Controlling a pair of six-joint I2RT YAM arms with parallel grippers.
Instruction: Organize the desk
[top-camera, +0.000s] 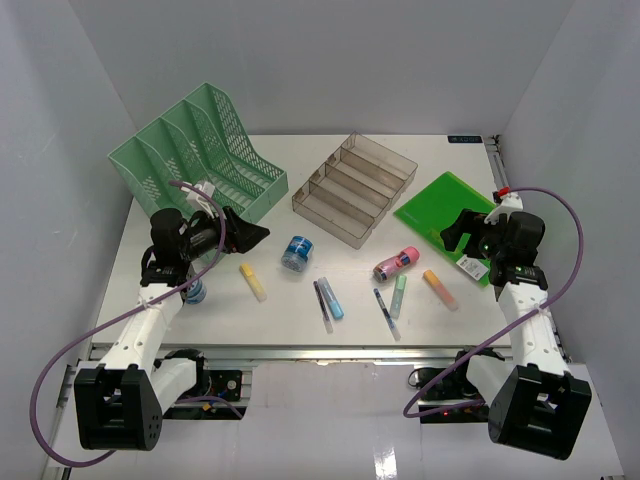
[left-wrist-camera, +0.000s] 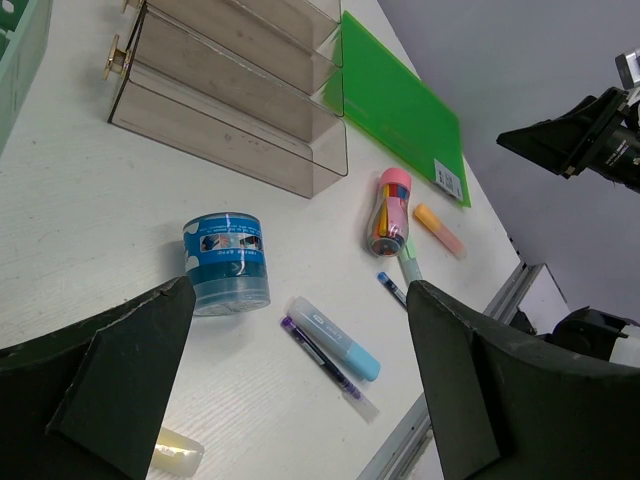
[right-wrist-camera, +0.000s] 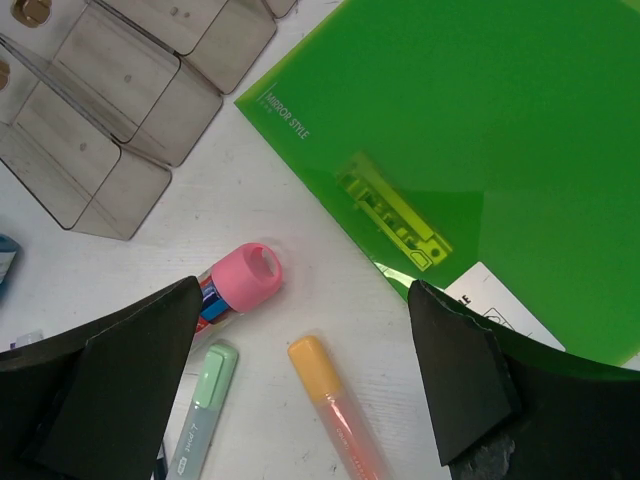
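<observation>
The white desk (top-camera: 290, 215) carries scattered stationery: a blue-labelled clear jar (top-camera: 296, 253), a yellow highlighter (top-camera: 253, 282), a blue highlighter (top-camera: 331, 297) beside a purple pen (top-camera: 322, 305), a pink-capped tube (top-camera: 396, 263), a green highlighter (top-camera: 398, 295), a blue pen (top-camera: 386, 313) and an orange highlighter (top-camera: 439, 289). My left gripper (top-camera: 250, 232) is open and empty, above the desk left of the blue-labelled jar (left-wrist-camera: 227, 262). My right gripper (top-camera: 455, 230) is open and empty, above the pink-capped tube (right-wrist-camera: 240, 280) and the orange highlighter (right-wrist-camera: 335, 410).
A mint-green mesh file rack (top-camera: 200, 160) stands at the back left. A smoky tiered plastic tray (top-camera: 355, 185) sits at the back middle. A green folder (top-camera: 450, 215) lies at the right under the right gripper. A silver rail (top-camera: 320, 352) runs along the front edge.
</observation>
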